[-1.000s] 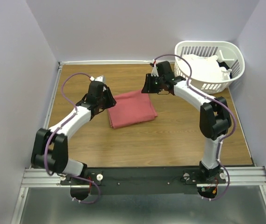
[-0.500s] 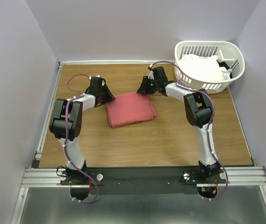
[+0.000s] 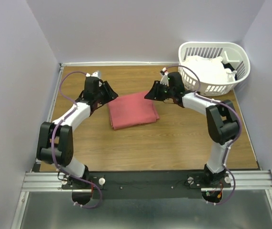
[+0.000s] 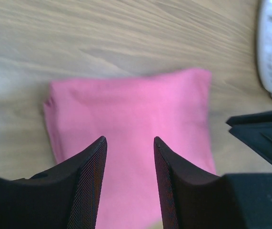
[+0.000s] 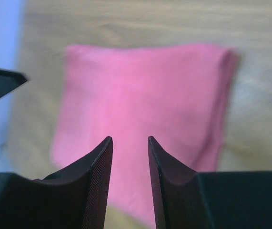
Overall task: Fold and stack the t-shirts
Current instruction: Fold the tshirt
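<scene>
Presently in hand: the red shirt [image 3: 133,110] lies folded into a compact, roughly square packet; by the look of it this fold is not finished and the arms are still working on the shirt.
Red shirt, place: middle of the worktop [image 3: 174,138], flat, turned slightly askew to the worktop edges.
White shirts [image 3: 205,70], place: heaped unfolded in the basket [image 3: 214,89] at the far right corner.
Left pincer [image 4: 129,139]: jaws partly apart, nothing between them; it hovers over the shirt's far left corner.
Right pincer [image 5: 129,138]: jaws a little apart, nothing held; it hovers over the shirt's far right corner.
Progress: judged early; one shirt still being folded, the white ones not yet begun.
Next move calls for: the right pincer to close on the red shirt's right edge.
Edges: the shirt's left side shows stacked layers in the left wrist view; the other sides read as smooth folds.
Open room: bare wood on the near side of the shirt and between shirt and basket, enough to spread a white shirt.
Constraint: walls close the left, far and right sides; the basket crowds the right arm.
</scene>
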`<state>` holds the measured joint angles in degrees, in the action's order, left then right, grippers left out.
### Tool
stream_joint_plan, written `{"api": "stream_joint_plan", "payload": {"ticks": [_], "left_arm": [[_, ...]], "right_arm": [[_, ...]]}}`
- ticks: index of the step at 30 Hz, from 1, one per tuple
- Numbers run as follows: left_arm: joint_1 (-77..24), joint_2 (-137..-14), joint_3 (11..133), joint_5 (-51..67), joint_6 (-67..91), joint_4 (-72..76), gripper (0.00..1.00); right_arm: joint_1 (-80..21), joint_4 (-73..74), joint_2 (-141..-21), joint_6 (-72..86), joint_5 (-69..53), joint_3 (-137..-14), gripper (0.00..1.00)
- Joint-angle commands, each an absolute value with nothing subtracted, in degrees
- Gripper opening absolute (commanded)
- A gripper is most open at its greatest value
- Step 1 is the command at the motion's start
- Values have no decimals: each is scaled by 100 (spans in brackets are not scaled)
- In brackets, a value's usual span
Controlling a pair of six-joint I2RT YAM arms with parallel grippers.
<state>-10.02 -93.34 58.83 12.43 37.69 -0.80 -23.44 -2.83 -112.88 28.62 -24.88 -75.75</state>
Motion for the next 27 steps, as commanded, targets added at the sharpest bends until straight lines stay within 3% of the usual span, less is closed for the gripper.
{"api": "stream_joint_plan", "payload": {"ticks": [1, 4, 10, 16, 20, 22, 27], "left_arm": [[-1483, -8369, 4891, 1222, 3691, -185, 52], [-1809, -7990, 4187, 1213, 3761, -176, 49], [-1951, -7963, 3271, 793, 4077, 272, 40], [-1855, -8165, 2989, 729, 4280, 308, 36], [-1854, -7710, 3023, 659, 4263, 36, 36], [-1846, -7411, 3154, 528, 4202, -306, 39], [-1854, -6154, 3655, -156, 3947, -1168, 59]], "right_arm": [[-2329, -1842, -10645, 3830, -3910, -5949, 44], [-2329, -2864, -10240, 4209, -4069, -5022, 46], [-2294, -3453, -10581, 4236, -3903, -4465, 46], [-1838, -4122, -11135, 4457, -3823, -3868, 45], [-1784, -4096, -10848, 4526, -4147, -3814, 45], [-1828, -4087, -10636, 4718, -4332, -3910, 45], [-2320, -4069, -10195, 5132, -4597, -4586, 53]]}}
